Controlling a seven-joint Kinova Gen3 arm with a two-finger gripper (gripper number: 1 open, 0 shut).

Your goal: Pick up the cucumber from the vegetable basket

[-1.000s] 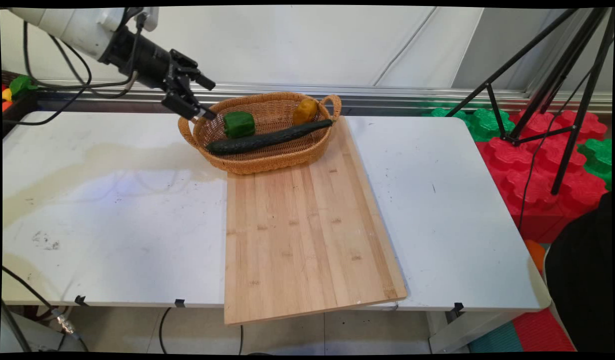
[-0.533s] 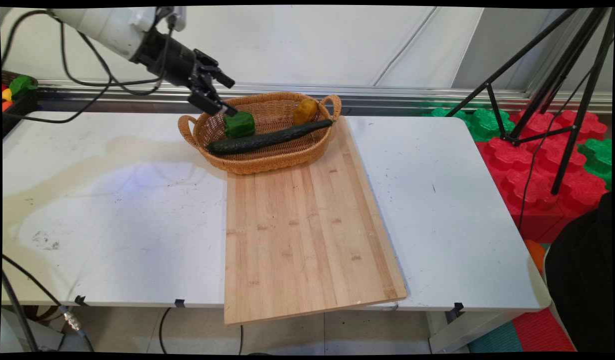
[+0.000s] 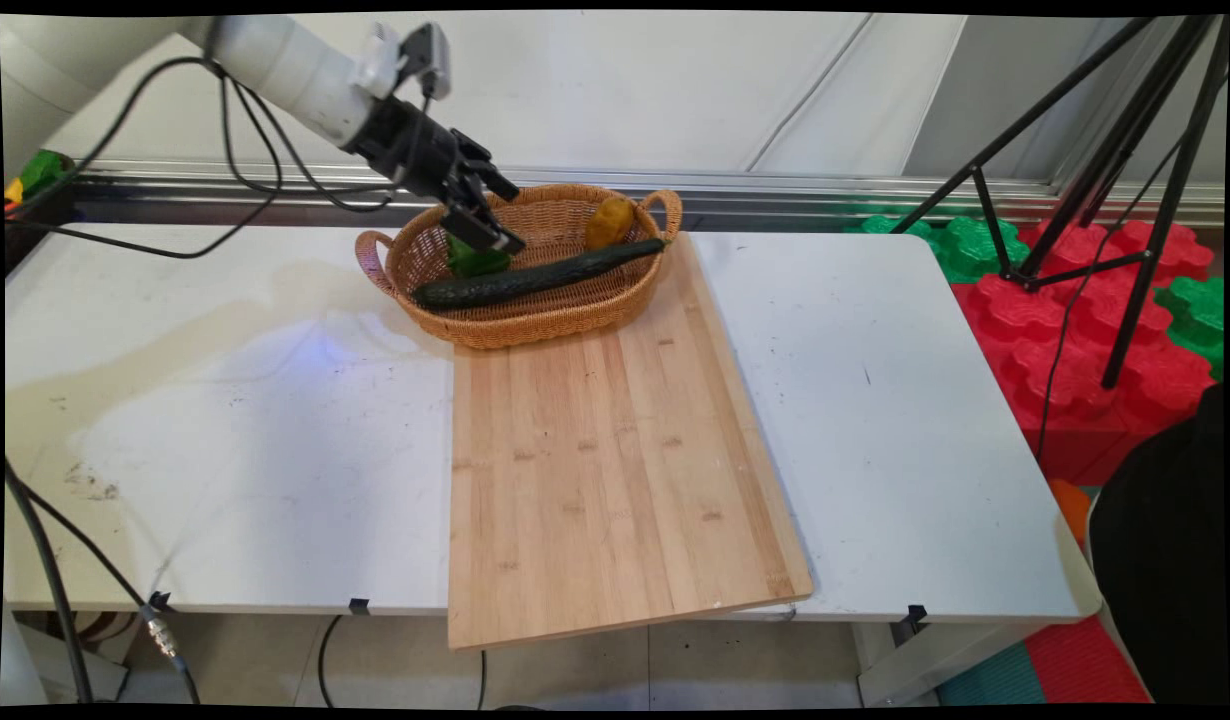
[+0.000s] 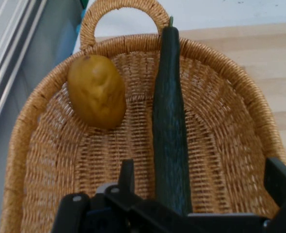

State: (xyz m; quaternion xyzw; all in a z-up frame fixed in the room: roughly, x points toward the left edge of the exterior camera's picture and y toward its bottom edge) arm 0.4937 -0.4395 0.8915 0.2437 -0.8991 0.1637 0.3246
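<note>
The white arm (image 3: pixel 295 65) is reaching in from the upper left of the main view and sloping down toward the right, so that the jaws are hanging over the left half of the wicker basket (image 3: pixel 535 325), which is sitting at the far end of the desk (image 3: pixel 225 450). The jaws are standing wide open and gripping nothing. In the hand view the two fingers (image 4: pixel 127 175) are showing far apart, with bare wicker and the cucumber between them. Just under and behind the jaws in the main view, a green pepper (image 3: pixel 472 264) is peeking out, partly hidden by them. It is not showing in the hand view, and whether the jaws are touching it cannot be told. Moving right, the long dark cucumber (image 3: pixel 545 275) is lying across the basket from its near left side up to the far right rim. In the hand view the cucumber (image 4: pixel 169 121) is running straight away from the jaws, its long axis pointing along the line of sight and crossing the gap between the fingers, nearer the left one. Further right, a yellow-brown potato (image 3: pixel 609 222) is leaning against the far wall near the right handle, well apart from the jaws. In the hand view the potato (image 4: pixel 96 91) is lying to the left of the cucumber. The basket's right part is resting on the far end of a bamboo cutting board (image 3: pixel 605 470) that is stretching toward the near edge of the desk.
</note>
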